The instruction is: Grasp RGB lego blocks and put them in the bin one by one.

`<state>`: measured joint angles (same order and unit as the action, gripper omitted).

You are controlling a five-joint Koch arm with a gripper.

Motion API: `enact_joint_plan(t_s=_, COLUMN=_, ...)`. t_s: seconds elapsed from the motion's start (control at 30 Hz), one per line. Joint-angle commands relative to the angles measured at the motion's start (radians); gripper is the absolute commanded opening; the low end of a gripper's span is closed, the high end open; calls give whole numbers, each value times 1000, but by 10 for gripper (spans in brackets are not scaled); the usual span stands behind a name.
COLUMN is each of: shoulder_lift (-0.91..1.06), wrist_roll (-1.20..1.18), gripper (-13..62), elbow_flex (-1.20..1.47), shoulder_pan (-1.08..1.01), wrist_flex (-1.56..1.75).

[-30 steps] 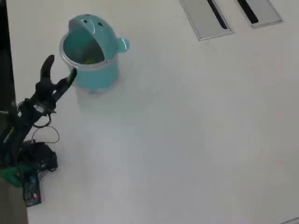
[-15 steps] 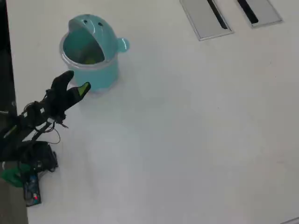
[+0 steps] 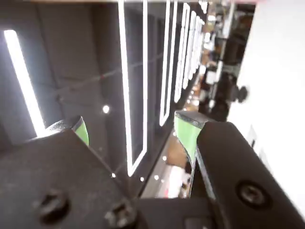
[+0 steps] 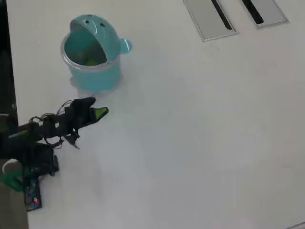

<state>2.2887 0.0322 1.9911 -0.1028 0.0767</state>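
Observation:
The teal bin (image 4: 95,76) stands at the upper left of the overhead view with its domed lid tipped back. A yellow-green lego block (image 4: 90,61) shows dimly inside it; the rest of the inside is too dim to read. No lego block lies on the table in view. My gripper (image 4: 98,107) hangs below the bin and apart from it, pointing right. In the wrist view the gripper (image 3: 134,129) is open: its green pads (image 3: 187,132) stand well apart with nothing between them. That camera looks out at the room's lights, not at the table.
Two grey recessed panels (image 4: 209,19) with dark slots lie at the top right. The arm's base, cables and a small circuit board (image 4: 32,198) sit at the lower left. The table's dark left edge (image 4: 5,71) runs close to the bin.
My gripper has swung down and to the right, from beside the bin's rim to the table area below it. It stays empty, and the bin has not moved.

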Motion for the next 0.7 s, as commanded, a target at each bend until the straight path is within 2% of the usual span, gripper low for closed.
enact_joint_plan(t_s=0.0, shoulder_lift=75, wrist_roll=2, gripper=339, elbow_flex=-9, shoulder_pan=-14, wrist_flex=186)
enact_joint_plan(t_s=0.67, shoulder_lift=74, wrist_roll=15, gripper=330, elbow_flex=430, shoulder_pan=63, wrist_flex=538)
